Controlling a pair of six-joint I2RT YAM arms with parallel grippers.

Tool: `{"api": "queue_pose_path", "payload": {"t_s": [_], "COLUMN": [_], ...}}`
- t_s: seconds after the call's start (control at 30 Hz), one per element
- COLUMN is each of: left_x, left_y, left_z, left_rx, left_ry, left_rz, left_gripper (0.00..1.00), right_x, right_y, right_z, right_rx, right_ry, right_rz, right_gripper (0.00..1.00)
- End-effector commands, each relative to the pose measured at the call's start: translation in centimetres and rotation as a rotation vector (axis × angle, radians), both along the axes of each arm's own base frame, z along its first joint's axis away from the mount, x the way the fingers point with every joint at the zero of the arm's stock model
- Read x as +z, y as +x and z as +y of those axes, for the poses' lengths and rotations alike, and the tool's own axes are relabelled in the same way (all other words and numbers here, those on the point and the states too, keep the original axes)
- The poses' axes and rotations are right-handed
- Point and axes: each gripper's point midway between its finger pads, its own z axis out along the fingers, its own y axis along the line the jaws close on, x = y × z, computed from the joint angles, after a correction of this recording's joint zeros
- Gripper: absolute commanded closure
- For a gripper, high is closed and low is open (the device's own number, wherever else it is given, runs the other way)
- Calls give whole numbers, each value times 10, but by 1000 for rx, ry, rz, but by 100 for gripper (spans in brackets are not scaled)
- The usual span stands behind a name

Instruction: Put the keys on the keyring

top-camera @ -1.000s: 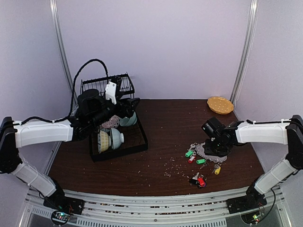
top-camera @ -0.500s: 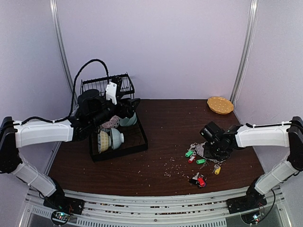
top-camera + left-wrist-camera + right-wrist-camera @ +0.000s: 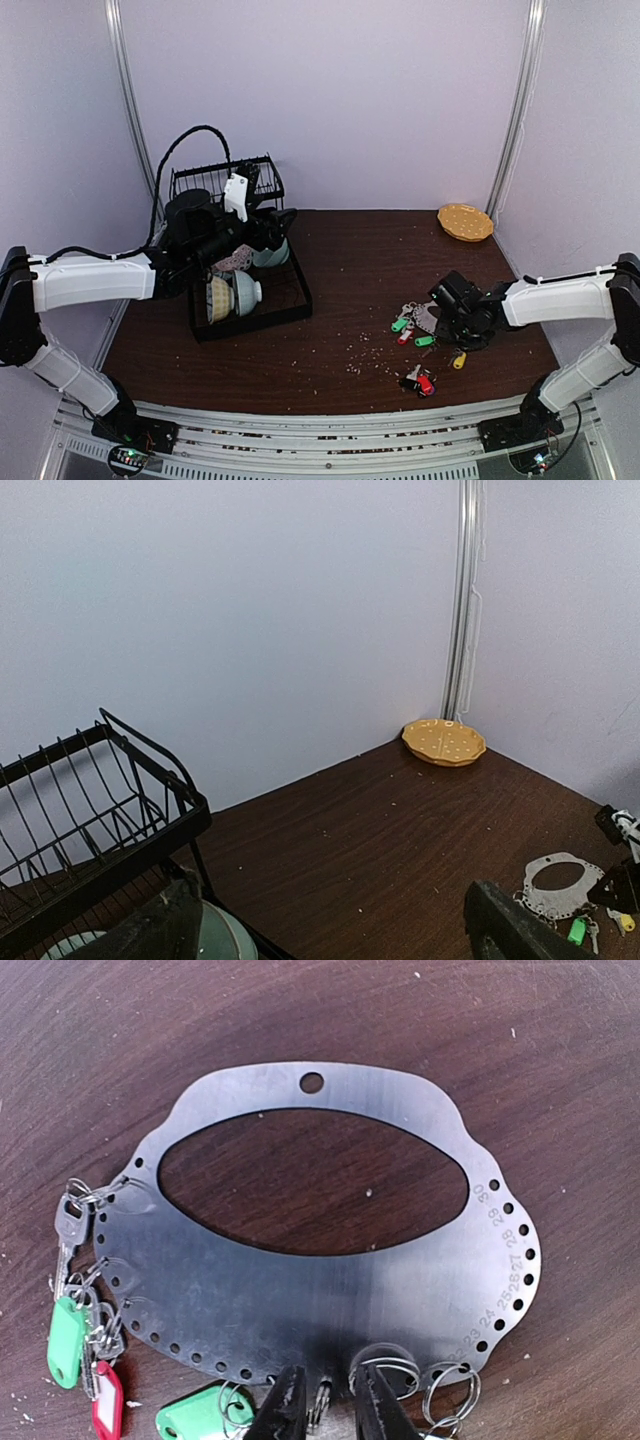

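Observation:
The keyring [image 3: 330, 1280] is a flat grey scalloped plate with an oval hole, lying on the dark table [image 3: 350, 280]; it also shows in the top view as the keyring [image 3: 424, 317]. Keys with green [image 3: 66, 1340] and red [image 3: 106, 1405] tags hang from its left edge, and another green tag [image 3: 195, 1418] hangs at the bottom. A key with a yellow tag hangs at the plate's lower right edge. Loose keys with red and black tags [image 3: 420, 381] lie nearby. My right gripper [image 3: 330, 1410] sits at the plate's near edge, its jaws narrowly apart astride a small split ring [image 3: 318, 1407]. My left gripper [image 3: 335, 930] is open over the dish rack.
A black wire dish rack [image 3: 225, 185] on a tray [image 3: 300, 290] holds bowls [image 3: 245, 290] at the left. A tan dotted plate [image 3: 465, 222] sits at the back right corner. Split rings [image 3: 450, 1390] hang from the plate's lower right. Crumbs dot the table.
My right gripper has moved toward the near edge of the keyring, dropped lower, and its jaws have narrowed. The left arm has not moved.

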Motion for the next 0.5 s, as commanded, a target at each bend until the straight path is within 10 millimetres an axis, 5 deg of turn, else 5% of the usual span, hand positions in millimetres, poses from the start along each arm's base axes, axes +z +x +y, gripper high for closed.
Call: {"api": "queue_pose_path", "payload": {"t_s": [0.0,0.3,0.47], "left_x": [8,8,8], "left_y": [1,1,1], "left_z": [-3,-2,-2], "left_rx": [0,5,10], "left_ry": [-4,-2,4], "left_rz": [-30,-30,-36], "left_gripper": [6,6,6], "right_x": [-2,32,23], "right_y": [-3,5,3], "right_z": [-4,-19,-39], "right_rx": [-28,17,38], "right_ry": [10,-50,-14], "right_rz": [-7,-49,33], "right_gripper": [79,75,68]}}
